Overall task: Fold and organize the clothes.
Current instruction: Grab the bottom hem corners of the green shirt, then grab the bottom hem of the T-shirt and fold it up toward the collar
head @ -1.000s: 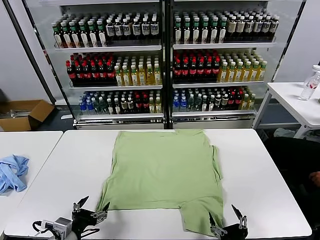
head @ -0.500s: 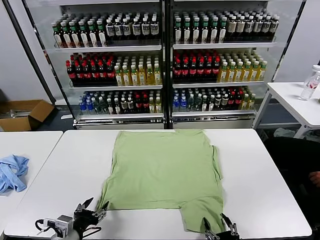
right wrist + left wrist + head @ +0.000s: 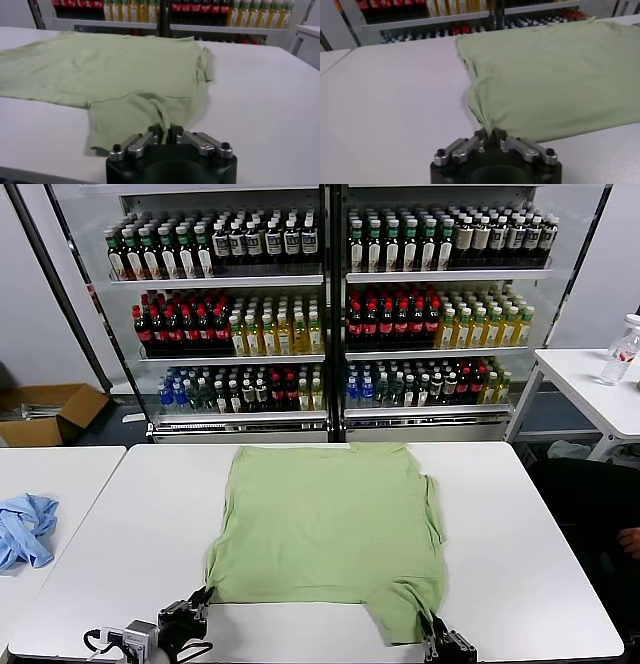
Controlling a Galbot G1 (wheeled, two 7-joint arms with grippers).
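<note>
Head view: light green shirt [image 3: 330, 529] lies spread flat on the white worktop [image 3: 130, 534], roughly central, its upper hem close to the far edge and its lower part reaching toward the near edge. No collar, buttons or print are visible on the upward-facing side.

Left tool [image 3: 200, 602] sits at the near edge, clenched on the shirt's near-left corner; the left wrist view shows the fabric pinched between the closed fingers [image 3: 481, 136] and rucked into a small ridge.

Right tool [image 3: 437, 639] sits at the near edge toward the near-right corner, clenched on the flap of cloth that hangs lowest; the right wrist view shows the cloth gathered at the closed fingers [image 3: 156, 131].

Light blue cloth [image 3: 25, 529] lies crumpled on the neighbouring worktop to the left. Bottle labels in the glass-door cooler [image 3: 330, 314] behind are too small to read.
</note>
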